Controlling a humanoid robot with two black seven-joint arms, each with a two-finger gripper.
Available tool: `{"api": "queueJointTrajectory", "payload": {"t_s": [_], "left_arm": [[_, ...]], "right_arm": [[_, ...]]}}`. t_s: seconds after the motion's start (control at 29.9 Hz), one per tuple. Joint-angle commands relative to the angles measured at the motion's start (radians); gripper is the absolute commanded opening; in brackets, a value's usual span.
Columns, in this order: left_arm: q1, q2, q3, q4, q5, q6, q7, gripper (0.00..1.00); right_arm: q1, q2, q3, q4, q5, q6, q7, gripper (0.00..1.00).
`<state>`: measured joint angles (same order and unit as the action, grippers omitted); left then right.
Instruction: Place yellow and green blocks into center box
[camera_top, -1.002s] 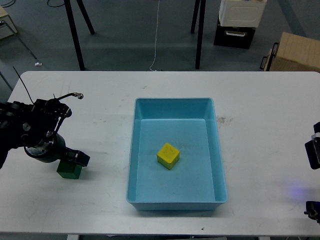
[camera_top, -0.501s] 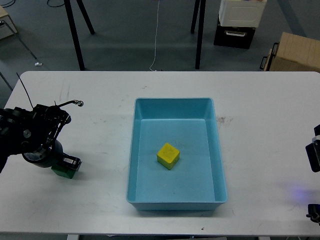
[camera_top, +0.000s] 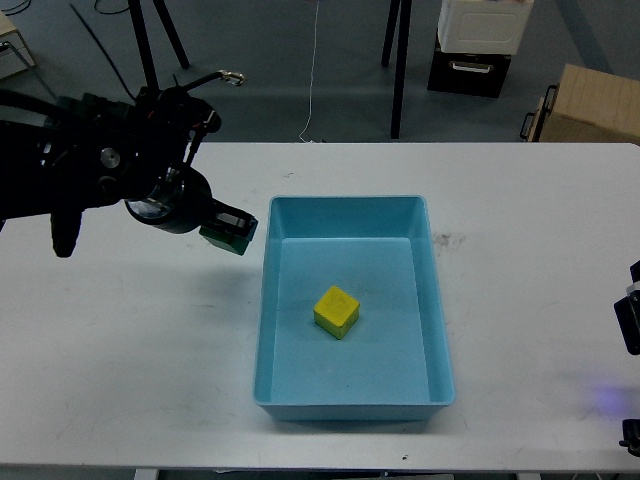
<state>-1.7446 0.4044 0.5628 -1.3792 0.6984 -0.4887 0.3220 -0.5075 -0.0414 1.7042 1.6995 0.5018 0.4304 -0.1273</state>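
Note:
A light blue box (camera_top: 438, 330) sits in the middle of the white table. A yellow block (camera_top: 336, 311) lies inside it, near its center. My left gripper (camera_top: 230, 229) is shut on a green block (camera_top: 222, 240) and holds it in the air just left of the box's far left corner. Only part of the green block shows under the dark fingers. Of my right arm, only a dark part (camera_top: 630, 320) shows at the right edge; its gripper is out of view.
The white table (camera_top: 120, 360) spreads around the box. Beyond its far edge stand black stand legs (camera_top: 398, 70), a black and white crate (camera_top: 478, 45) and a wooden cabinet (camera_top: 590, 105) on the floor.
My left gripper closed on the green block at the table's left front, lifted it and carried it up and to the right, to the box's left rim. The yellow block has not moved.

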Motion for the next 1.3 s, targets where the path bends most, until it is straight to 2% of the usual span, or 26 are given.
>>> {"api": "queueJointTrajectory", "payload": {"t_s": [0.0,0.13,0.27,0.33,0.4,0.47,0.6,0.74,0.87,1.0,1.27], "left_arm": [[-0.003,-0.2,0.005,0.066,-0.034,0.0,-0.006,0.03],[0.005,-0.347,0.043,0.101,-0.034,0.0,-0.006,0.04],[0.004,-0.404,0.04,0.114,-0.036,0.0,-0.007,0.05],[0.011,-0.404,0.042,0.132,-0.036,0.0,-0.007,0.09],[0.046,-0.404,0.045,0.166,-0.036,0.0,-0.011,0.19],[0.091,-0.404,0.04,0.192,-0.036,0.0,-0.02,0.5],[0.099,-0.404,0.034,0.209,-0.036,0.0,-0.07,0.76],[0.094,-0.404,-0.006,0.21,-0.037,0.0,-0.093,0.84],[0.077,-0.404,-0.015,0.21,-0.045,0.0,-0.096,0.87],[0.045,-0.404,-0.083,0.209,-0.097,0.0,-0.106,0.89],[0.039,-0.245,-0.222,0.209,-0.145,0.0,-0.107,0.92]], "right_arm": [[-0.002,-0.002,0.002,-0.004,-0.002,-0.001,0.0,1.0],[-0.016,-0.009,-0.002,-0.003,-0.002,-0.001,0.002,1.0],[-0.032,-0.017,0.002,-0.003,-0.002,-0.001,0.002,1.0],[-0.034,-0.018,0.003,-0.004,-0.002,-0.001,0.002,1.0],[-0.037,-0.02,0.003,-0.004,-0.002,-0.001,0.002,1.0],[-0.046,-0.025,0.0,-0.004,-0.006,-0.001,0.002,1.0],[-0.062,-0.032,-0.003,-0.004,-0.026,-0.001,0.002,1.0],[-0.062,-0.032,0.002,-0.003,-0.039,-0.002,0.002,1.0],[-0.063,-0.032,0.002,-0.001,-0.039,-0.002,0.002,1.0],[-0.065,-0.032,-0.005,-0.003,-0.042,-0.002,0.002,1.0],[-0.063,-0.032,-0.003,-0.001,-0.042,-0.002,0.002,1.0]]}}
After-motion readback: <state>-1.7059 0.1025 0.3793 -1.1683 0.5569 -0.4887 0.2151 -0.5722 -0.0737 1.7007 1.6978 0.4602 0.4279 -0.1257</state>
